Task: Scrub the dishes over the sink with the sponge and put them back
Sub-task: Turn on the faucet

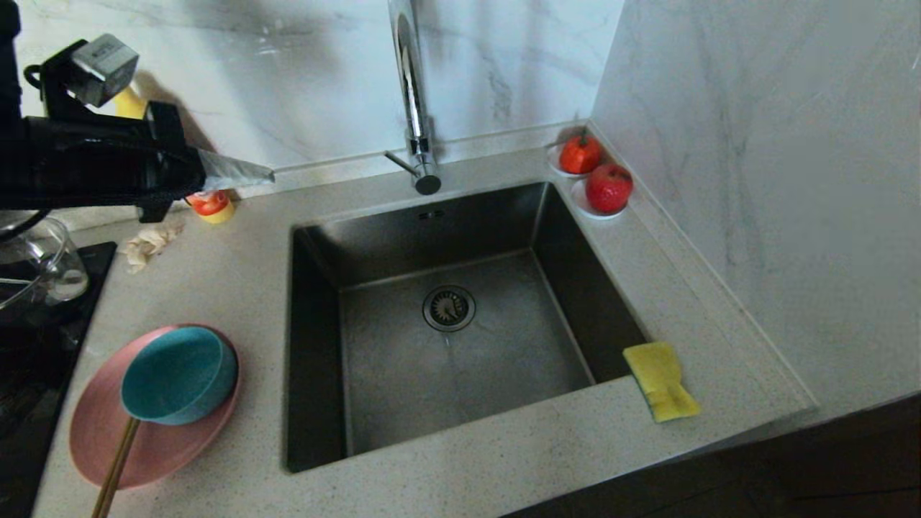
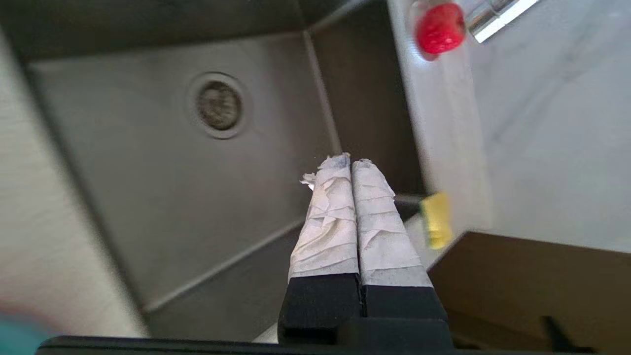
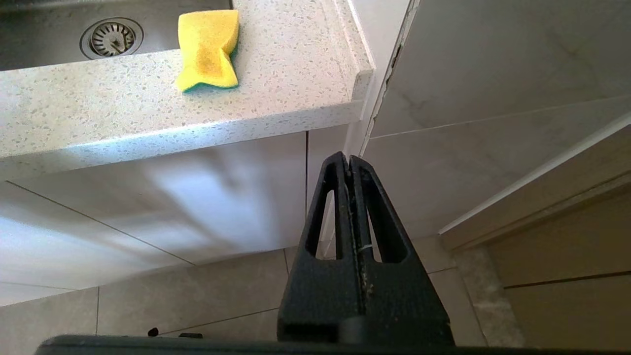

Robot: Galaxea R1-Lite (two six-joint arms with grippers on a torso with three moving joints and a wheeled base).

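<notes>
A teal bowl (image 1: 178,374) sits on a pink plate (image 1: 101,432) on the counter left of the sink (image 1: 316,345), with brown chopsticks (image 1: 115,467) sticking out toward the front edge. The yellow sponge (image 1: 660,380) lies on the counter at the sink's front right corner, and shows in the right wrist view as the sponge (image 3: 209,49) and in the left wrist view as the sponge (image 2: 436,219). My left gripper (image 1: 268,175) is shut and empty, raised at the back left and pointing toward the tap (image 1: 413,93); its taped fingers (image 2: 379,212) are pressed together. My right gripper (image 3: 349,159) hangs shut below the counter edge.
Two white saucers with red fruit (image 1: 609,188) stand at the back right corner. An off-white rag (image 1: 147,244) and a small red-and-yellow object (image 1: 211,205) lie behind the dishes. A glass jug (image 1: 39,262) stands on the black hob (image 1: 43,345) at the left.
</notes>
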